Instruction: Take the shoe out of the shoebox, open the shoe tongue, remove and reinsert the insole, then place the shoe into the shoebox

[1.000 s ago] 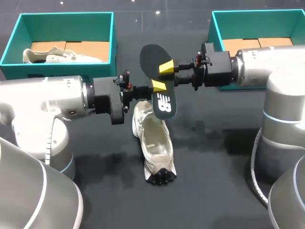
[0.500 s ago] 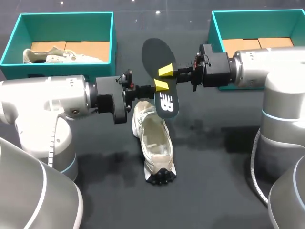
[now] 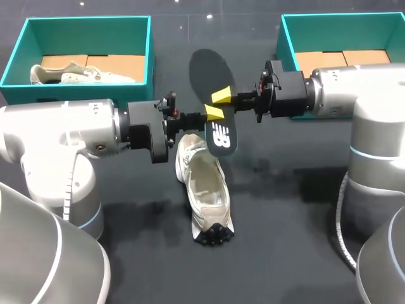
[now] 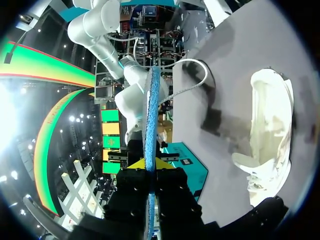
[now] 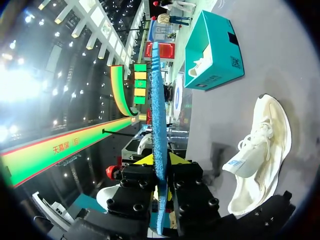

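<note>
Black insole (image 3: 209, 73) with white logo, clamped by left pincer (image 3: 214, 114) and right pincer (image 3: 221, 97) over shoe (image 3: 205, 190)

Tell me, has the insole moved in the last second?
Yes. The insole has shifted slightly to the right and toward the table's far edge, judged against the shoe, which has stayed put.

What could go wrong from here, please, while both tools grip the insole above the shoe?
Both the left tool and the right tool are shut on the insole; uneven motion could bend it or pull it free. Nothing holds the shoe, so a misaimed insole might shove it instead of sliding in.
</note>
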You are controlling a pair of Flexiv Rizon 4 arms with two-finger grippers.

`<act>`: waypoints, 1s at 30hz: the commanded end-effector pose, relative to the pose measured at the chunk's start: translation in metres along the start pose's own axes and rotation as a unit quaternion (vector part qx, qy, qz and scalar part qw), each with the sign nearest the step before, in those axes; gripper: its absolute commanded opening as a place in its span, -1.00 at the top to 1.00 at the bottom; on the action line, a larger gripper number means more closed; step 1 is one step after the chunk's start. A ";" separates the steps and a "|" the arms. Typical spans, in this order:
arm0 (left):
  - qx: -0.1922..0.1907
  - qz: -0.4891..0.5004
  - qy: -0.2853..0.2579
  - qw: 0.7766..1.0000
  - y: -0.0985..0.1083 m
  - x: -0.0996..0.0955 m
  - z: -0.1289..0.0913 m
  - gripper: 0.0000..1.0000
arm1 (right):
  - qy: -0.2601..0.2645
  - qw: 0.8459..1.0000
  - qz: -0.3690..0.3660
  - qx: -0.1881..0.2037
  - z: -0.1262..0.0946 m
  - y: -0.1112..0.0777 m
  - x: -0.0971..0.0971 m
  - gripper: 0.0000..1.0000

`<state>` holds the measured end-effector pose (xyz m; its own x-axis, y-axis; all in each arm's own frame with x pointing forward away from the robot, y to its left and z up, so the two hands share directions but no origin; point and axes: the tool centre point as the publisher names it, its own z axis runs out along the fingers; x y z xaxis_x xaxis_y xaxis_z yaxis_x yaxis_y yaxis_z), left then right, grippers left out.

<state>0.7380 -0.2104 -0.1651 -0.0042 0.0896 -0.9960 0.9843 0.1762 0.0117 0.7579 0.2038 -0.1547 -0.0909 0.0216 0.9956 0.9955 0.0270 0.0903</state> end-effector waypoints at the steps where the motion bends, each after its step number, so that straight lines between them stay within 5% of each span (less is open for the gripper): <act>1: 0.001 0.000 0.002 1.000 0.001 0.000 0.001 1.00 | 0.000 1.000 0.001 0.005 0.000 0.001 -0.002 1.00; 8: 0.002 -0.001 0.005 1.000 0.002 0.001 0.000 1.00 | 0.002 1.000 0.004 0.011 0.000 0.002 -0.003 1.00; 9: 0.003 -0.001 0.005 1.000 0.002 0.001 -0.001 0.21 | 0.002 1.000 0.004 0.011 0.000 0.002 -0.003 1.00; 10: 0.004 -0.003 0.007 1.000 0.001 0.001 -0.003 -1.00 | 0.002 1.000 0.004 0.011 0.000 0.002 -0.003 1.00; 18: 0.008 -0.018 0.006 1.000 0.007 -0.009 -0.043 -1.00 | 0.005 1.000 0.003 0.003 -0.002 0.000 -0.007 1.00; 30: 0.088 0.006 0.137 0.987 0.037 -0.025 -0.115 -1.00 | 0.010 1.000 0.019 -0.011 -0.003 -0.008 -0.024 1.00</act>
<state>0.7499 -0.1377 -0.1488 -0.0173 0.2602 -0.9654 0.9956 0.0932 0.0072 0.7557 0.1979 -0.1784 -0.0541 -0.0008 0.9985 0.9985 0.0099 0.0542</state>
